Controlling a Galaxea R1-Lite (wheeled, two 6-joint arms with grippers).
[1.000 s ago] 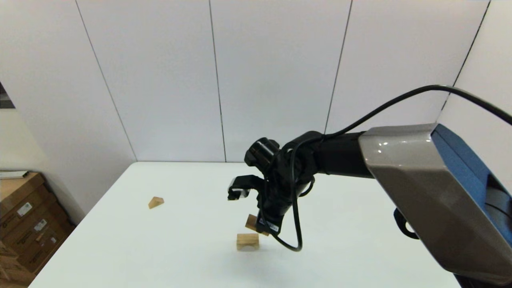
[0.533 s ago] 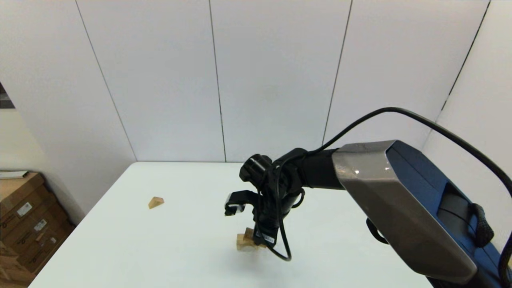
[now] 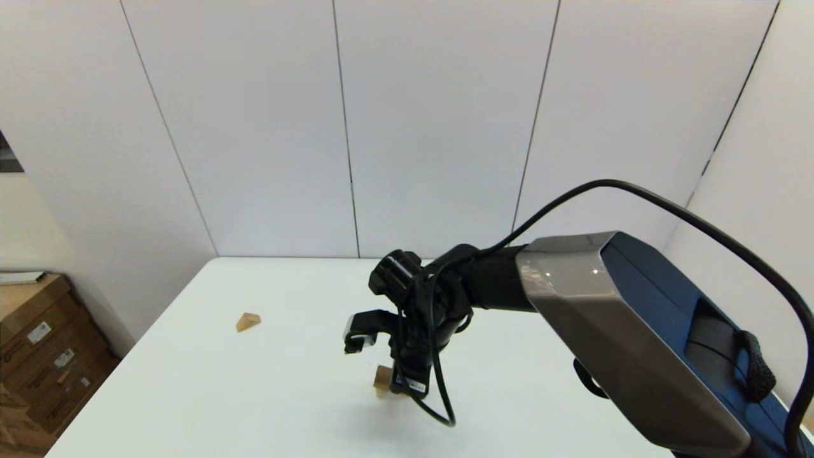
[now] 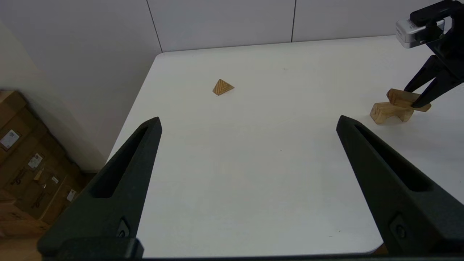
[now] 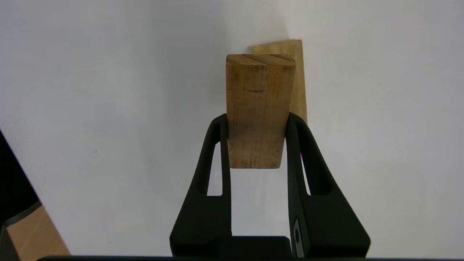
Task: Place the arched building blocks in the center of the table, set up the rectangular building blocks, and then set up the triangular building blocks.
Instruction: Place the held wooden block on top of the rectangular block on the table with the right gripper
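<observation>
1. Lowered and drawn leftward since a second ago: right gripper (image 3: 399, 381), fingers clamped on the rectangular block (image 5: 258, 108), now down at the arched block (image 4: 385, 111) near the centre of the table (image 3: 254, 407).
2. Held tilted, one end of the slab resting on the arch top in the left wrist view.
3. Parked at the near table edge: left gripper (image 4: 248, 121), fingers spread wide, nothing between them.
4. Farther off, well apart on the left: triangular block (image 3: 248, 322), lying alone.
</observation>
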